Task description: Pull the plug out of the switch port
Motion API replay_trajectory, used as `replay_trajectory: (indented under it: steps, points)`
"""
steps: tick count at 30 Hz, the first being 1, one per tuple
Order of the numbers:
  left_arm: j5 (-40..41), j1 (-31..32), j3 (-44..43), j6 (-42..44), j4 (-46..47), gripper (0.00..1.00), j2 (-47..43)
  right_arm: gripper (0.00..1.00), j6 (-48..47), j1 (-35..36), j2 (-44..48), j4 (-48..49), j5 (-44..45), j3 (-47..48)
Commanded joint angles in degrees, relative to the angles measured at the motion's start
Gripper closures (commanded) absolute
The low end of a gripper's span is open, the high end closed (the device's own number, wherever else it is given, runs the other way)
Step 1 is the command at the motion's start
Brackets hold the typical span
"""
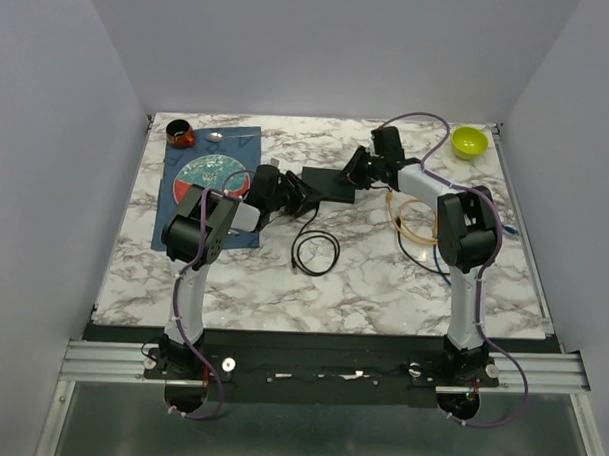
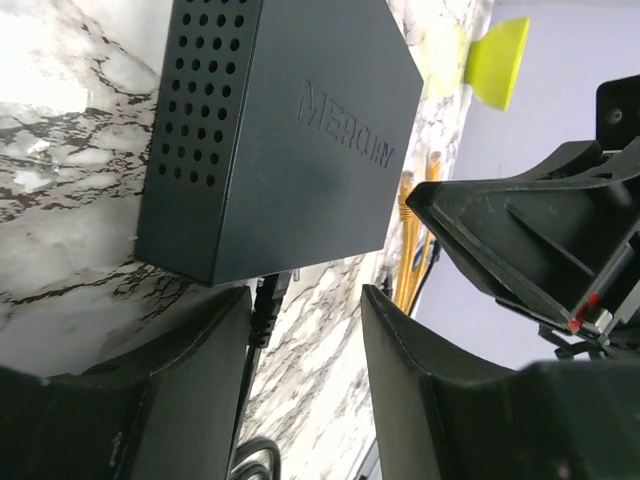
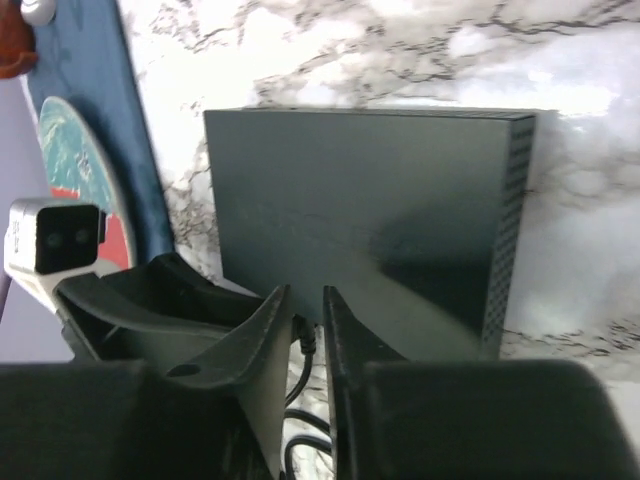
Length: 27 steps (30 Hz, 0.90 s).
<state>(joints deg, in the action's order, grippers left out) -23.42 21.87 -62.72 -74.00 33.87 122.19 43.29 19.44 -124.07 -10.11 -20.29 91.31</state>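
We had the switch (image 1: 331, 184) lying flat mid-worktop (image 1: 383, 281), right of the blue mat (image 1: 245, 146). The plug (image 2: 268, 300) was still in a socket on the edge facing the left hand (image 2: 305, 300). Its black cable (image 1: 314, 250) ran off toward the arm bases and looped on the marble.

Left hand was released. Its fingers (image 2: 190, 380) were well apart, straddling plug and cable. The plug sat close to the finger on the left of that wrist view and clear of the other one.

Right hand (image 3: 303, 292) hung low over the right part of the switch. Its fingers (image 3: 345, 340) were nearly together with only a narrow slit, and the plug showed through it. We couldn't tell whether it was pinching anything.

Only the left hand sat at the plug end. A yellow cable (image 1: 413, 220) lay coiled right of the switch, and a green bowl (image 1: 469, 142) was in the far right corner.
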Motion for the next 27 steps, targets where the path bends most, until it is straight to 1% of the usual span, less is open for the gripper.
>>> replay_trajectory:
  steps: [1,3,4,6,7,10,21,27]
  points:
    - [-0.57,-0.25,0.32,-2.29,4.10,0.47,1.82,0.76,2.50,0.42,-1.08,4.22,-5.01,0.19]
    - [-0.57,-0.33,0.23,-2.64,4.19,0.49,2.00,0.79,2.77,0.42,-1.87,4.57,-5.37,0.62]
    - [-0.49,-0.42,0.14,-2.64,4.02,0.51,2.09,0.80,3.12,0.42,-2.05,4.57,-5.63,0.80]
    - [-0.31,-0.42,0.05,-2.82,3.66,0.53,2.26,0.84,3.38,0.42,-3.10,4.48,-5.90,1.42]
    - [-0.22,-0.51,-0.03,-2.91,3.23,0.56,2.35,0.85,3.73,0.42,-3.28,4.48,-6.16,1.59]
    - [-0.22,-0.60,0.05,-2.91,3.05,0.57,2.61,0.87,4.17,0.33,-4.24,4.40,-6.68,1.68]
    - [0.65,-0.77,0.32,-5.28,3.49,0.60,3.32,0.90,5.58,0.42,-6.27,2.99,-7.39,1.07]
    - [1.71,-0.77,0.93,-6.77,2.34,0.64,3.23,0.91,6.11,0.42,-6.62,2.90,-7.39,-0.43]
